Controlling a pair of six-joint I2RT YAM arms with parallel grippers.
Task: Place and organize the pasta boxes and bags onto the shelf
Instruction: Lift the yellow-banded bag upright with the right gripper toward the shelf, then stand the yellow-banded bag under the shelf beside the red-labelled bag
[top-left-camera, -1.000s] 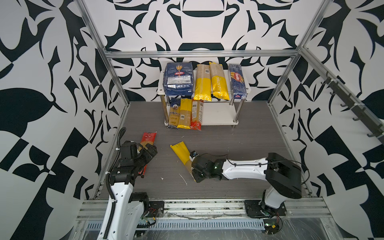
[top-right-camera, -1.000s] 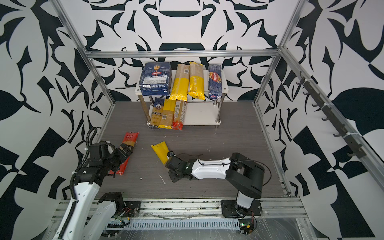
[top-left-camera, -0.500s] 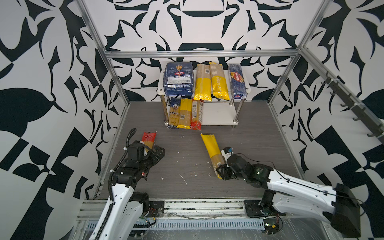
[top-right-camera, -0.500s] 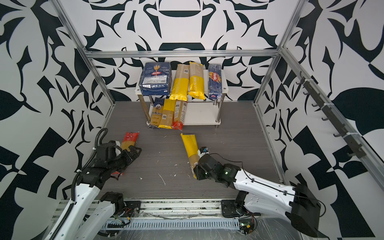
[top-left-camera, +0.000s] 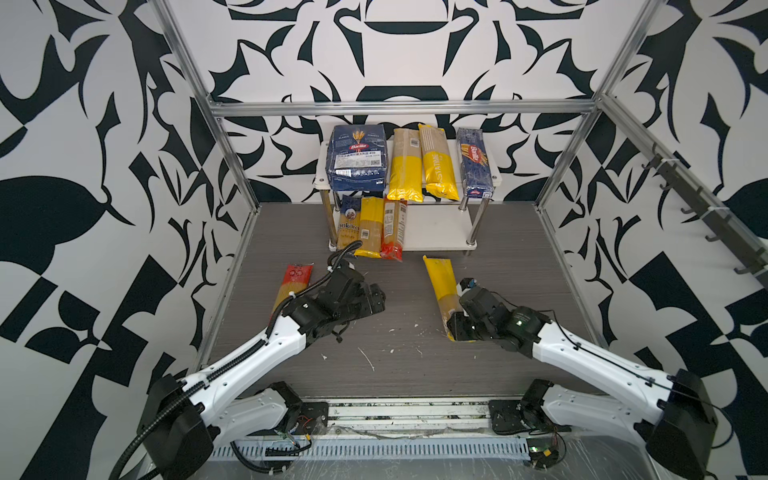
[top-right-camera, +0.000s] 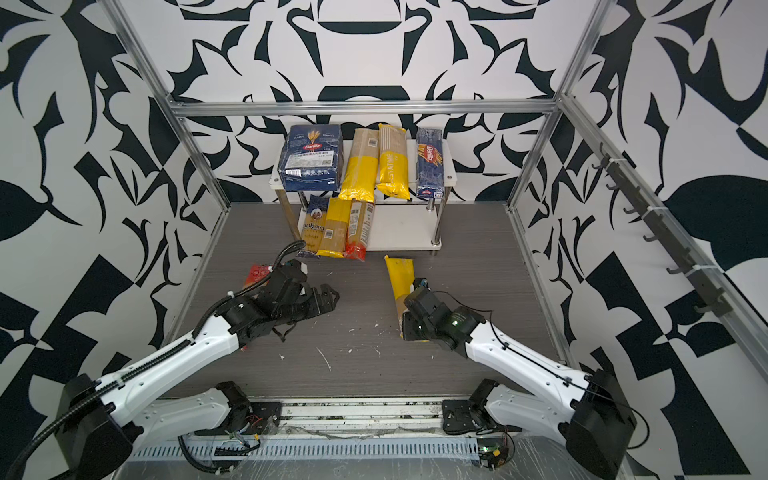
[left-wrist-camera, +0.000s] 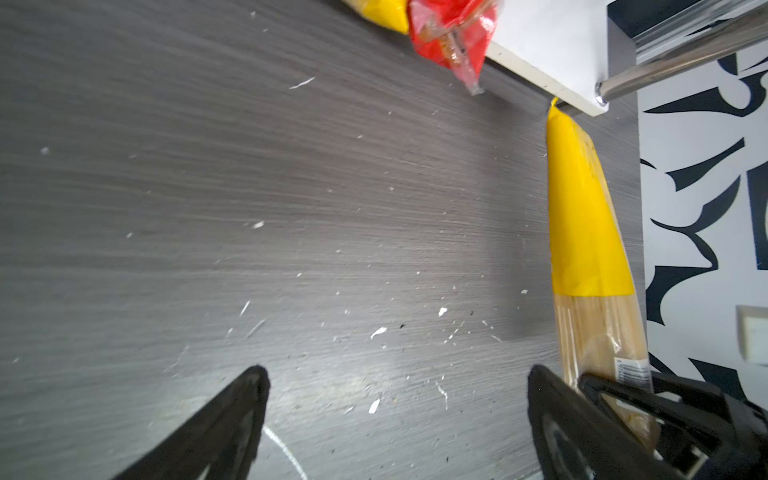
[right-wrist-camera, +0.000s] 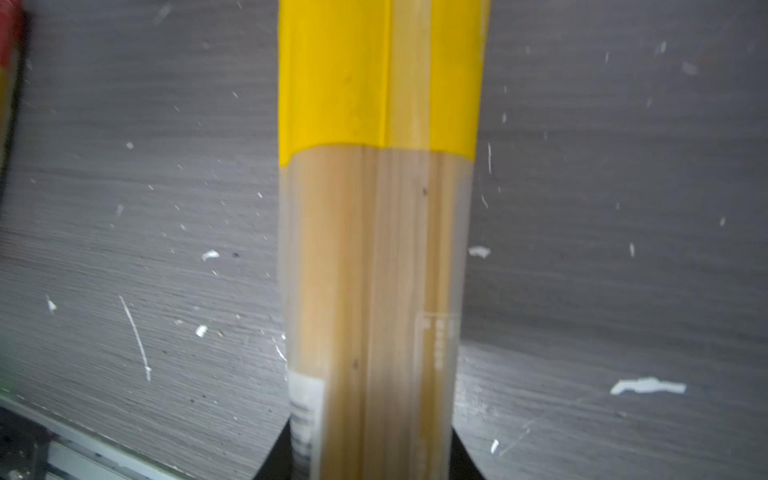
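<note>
My right gripper is shut on the clear end of a yellow-and-clear spaghetti bag. The bag's yellow tip points at the front edge of the shelf's lower board. My left gripper hangs open over bare floor, with nothing between its fingers. A red-and-clear bag lies on the floor left of it. The top board holds the wide Barilla pack, two yellow bags and the narrow Barilla box. The lower board's left part holds three bags.
Aluminium frame rails border the dark floor on the left, right and back. A rail base runs along the front edge. White crumbs are scattered across the floor. The right part of the lower board shows bare white.
My right arm has swung the yellow bag from left of centre to the right, its tip now near the shelf. My left arm has moved away from the red bag toward the middle.
</note>
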